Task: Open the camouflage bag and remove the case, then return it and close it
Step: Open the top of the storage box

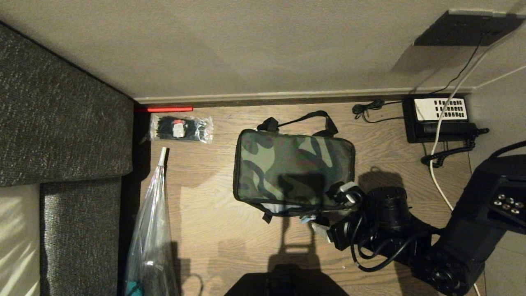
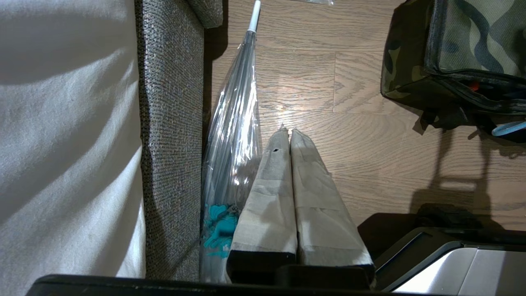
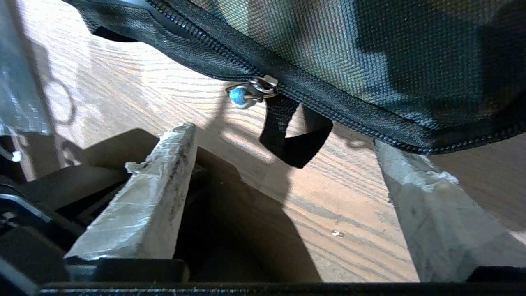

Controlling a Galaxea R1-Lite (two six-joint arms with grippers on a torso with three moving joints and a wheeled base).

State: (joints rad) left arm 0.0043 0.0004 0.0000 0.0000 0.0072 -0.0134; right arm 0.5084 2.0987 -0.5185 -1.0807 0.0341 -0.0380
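Now, bag: the camouflage bag (image 1: 292, 170) lies on the wooden floor (image 1: 213, 230), lid on top and flat; its black handle strap (image 1: 300, 120) points toward the wall.
Zipper: in the right wrist view the zipper slider (image 3: 263, 87) with a small blue bead sits on the black zipper line, beside a black strap loop (image 3: 294, 135). The teeth look parted on the left side of it, as far as this part shows.
Right gripper: the right gripper (image 3: 287, 193) is at the near right corner of the bag, low and close to the floor. Its jaws stand wide apart and hold nothing; the slider is just in front of them, not touched.
Left gripper: the left gripper (image 2: 287, 137) hangs beside the grey sofa (image 2: 170, 123) and a clear folded umbrella (image 2: 236, 123), well apart from the bag. Its fingers are pressed together, empty.
Case: not visible; I cannot tell whether it is inside the bag.
Progress: the bag looks partly unzipped. I judge the bag is either being opened or being closed; the pictures alone do not decide.
Other things: a black telephone (image 1: 441, 117) and a clear packet of black items (image 1: 181, 128) lie near the wall.
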